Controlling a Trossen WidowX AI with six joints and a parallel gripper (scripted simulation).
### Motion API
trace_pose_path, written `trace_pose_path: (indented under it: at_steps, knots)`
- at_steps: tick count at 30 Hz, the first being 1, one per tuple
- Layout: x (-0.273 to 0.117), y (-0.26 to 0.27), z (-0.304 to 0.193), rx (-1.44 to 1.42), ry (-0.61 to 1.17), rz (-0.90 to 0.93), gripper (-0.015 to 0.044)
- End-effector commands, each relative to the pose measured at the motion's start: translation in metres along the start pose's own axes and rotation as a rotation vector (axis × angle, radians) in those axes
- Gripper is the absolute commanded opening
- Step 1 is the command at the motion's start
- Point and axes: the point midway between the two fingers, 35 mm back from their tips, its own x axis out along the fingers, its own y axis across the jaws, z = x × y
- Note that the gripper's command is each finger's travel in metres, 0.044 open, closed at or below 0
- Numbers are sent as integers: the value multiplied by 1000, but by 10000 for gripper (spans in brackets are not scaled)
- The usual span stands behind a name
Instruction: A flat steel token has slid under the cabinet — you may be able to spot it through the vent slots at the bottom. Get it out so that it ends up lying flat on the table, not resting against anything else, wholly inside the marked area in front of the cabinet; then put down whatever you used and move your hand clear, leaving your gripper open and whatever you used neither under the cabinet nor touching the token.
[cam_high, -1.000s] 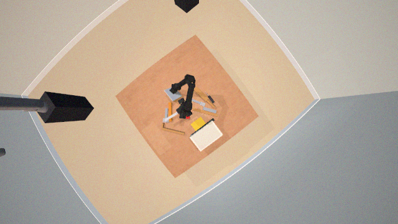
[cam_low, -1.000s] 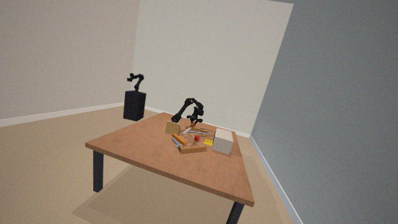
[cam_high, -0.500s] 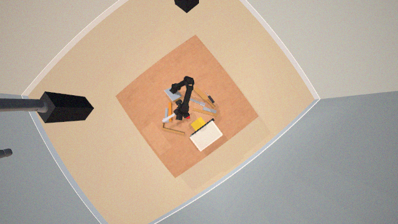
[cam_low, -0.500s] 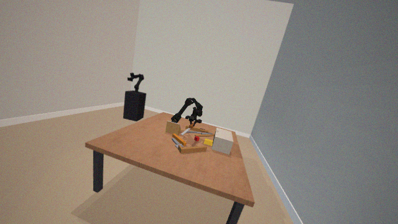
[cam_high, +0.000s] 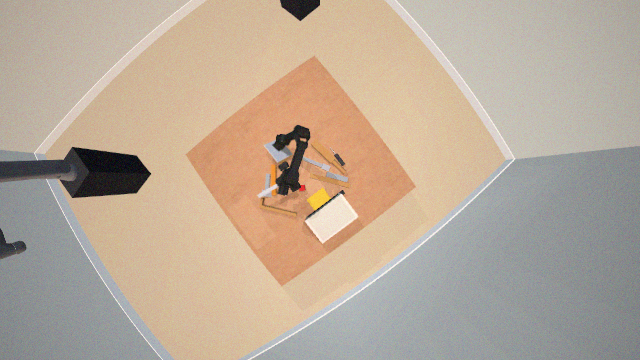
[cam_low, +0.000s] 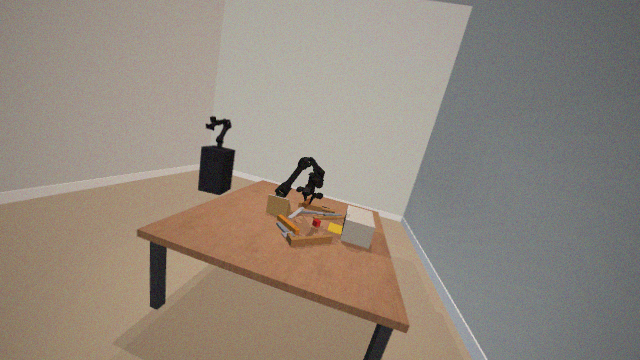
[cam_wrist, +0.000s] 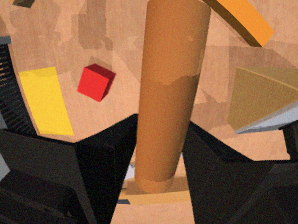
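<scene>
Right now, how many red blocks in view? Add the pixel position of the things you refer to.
1. The red block (cam_high: 302, 188) (cam_low: 316, 223) (cam_wrist: 94, 84) is across the yellow patch (cam_high: 318, 199) (cam_low: 335, 228) (cam_wrist: 46, 101) from the cabinet (cam_high: 331, 218) (cam_low: 357, 229) (cam_wrist: 14, 95). Others could be hidden behind the cabinet or under the arm (cam_high: 298, 160) (cam_low: 294, 177).
</scene>
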Motion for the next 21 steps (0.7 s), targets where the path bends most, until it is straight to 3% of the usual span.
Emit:
trace_pose_path:
  at_steps: [1,21]
  knots:
    - [-5,2,9,-10,-20,12,0]
    - [-6,1,43,-10,-22,13,0]
